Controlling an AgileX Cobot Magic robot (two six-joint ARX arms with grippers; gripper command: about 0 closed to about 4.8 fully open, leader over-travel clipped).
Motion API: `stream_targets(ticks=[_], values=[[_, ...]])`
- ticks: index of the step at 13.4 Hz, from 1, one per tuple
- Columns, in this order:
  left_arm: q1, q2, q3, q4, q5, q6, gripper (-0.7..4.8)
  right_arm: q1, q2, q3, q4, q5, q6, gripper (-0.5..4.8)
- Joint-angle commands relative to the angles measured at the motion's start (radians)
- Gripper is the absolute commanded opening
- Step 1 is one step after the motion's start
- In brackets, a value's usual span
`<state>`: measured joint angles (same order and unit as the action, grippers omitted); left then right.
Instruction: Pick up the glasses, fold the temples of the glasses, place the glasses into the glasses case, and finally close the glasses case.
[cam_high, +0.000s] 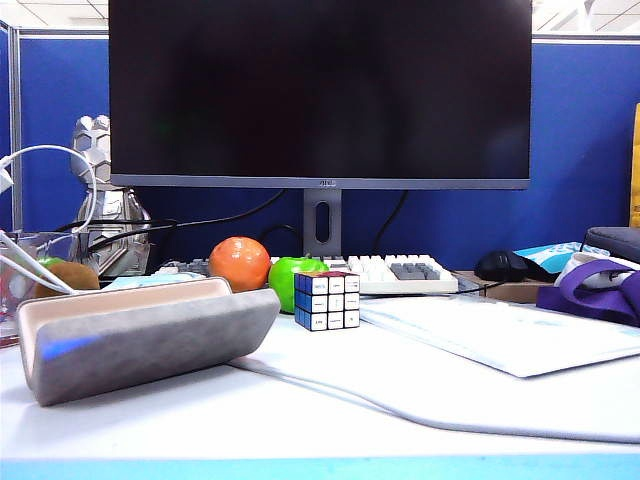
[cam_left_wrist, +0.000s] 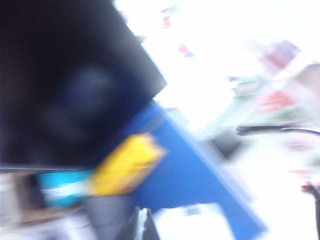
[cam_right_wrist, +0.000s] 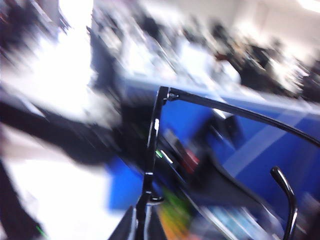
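The glasses case (cam_high: 150, 340) lies at the left of the table in the exterior view, grey outside with a pale beige edge along its top. Neither gripper shows there. In the right wrist view my right gripper (cam_right_wrist: 143, 226) is shut on the rim of the black glasses (cam_right_wrist: 150, 150), held up in the air. One temple (cam_right_wrist: 240, 112) stands out from the frame, and the curved tip of the other temple (cam_right_wrist: 286, 197) shows beyond it. The left wrist view is badly blurred. My left gripper (cam_left_wrist: 142, 225) has its tips together with nothing between them, and a black temple (cam_left_wrist: 280, 130) crosses some way off.
A Rubik's cube (cam_high: 327, 300), an orange (cam_high: 240, 262) and a green apple (cam_high: 292, 278) stand mid-table before the monitor (cam_high: 320, 90) and keyboard (cam_high: 400, 272). A white cable (cam_high: 400, 410) crosses the front. Papers (cam_high: 500, 335) and a purple strap (cam_high: 600, 295) lie right.
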<state>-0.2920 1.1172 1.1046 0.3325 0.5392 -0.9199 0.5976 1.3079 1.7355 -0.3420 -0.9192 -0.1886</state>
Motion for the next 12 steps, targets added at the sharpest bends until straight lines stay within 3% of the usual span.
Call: stream_targets(ticks=[1, 4, 7, 9, 12], values=[[0.000, 0.025, 0.004, 0.230, 0.113, -0.205, -0.05, 0.002, -0.004, 0.003, 0.148, -0.099, 0.192, -0.05], [0.000, 0.046, 0.004, 0.332, 0.155, -0.335, -0.05, 0.002, -0.003, 0.003, 0.183, -0.142, 0.212, -0.05], [-0.002, 0.050, 0.004, 0.344, 0.194, -0.354, -0.05, 0.010, 0.011, 0.003, 0.246, -0.145, 0.215, -0.05], [-0.007, 0.061, 0.004, 0.468, 0.219, -0.407, -0.05, 0.100, 0.077, 0.003, 0.294, -0.142, 0.215, -0.05], [-0.007, 0.061, 0.004, 0.563, 0.263, -0.450, -0.05, 0.103, 0.105, 0.003, 0.294, -0.142, 0.216, -0.05]])
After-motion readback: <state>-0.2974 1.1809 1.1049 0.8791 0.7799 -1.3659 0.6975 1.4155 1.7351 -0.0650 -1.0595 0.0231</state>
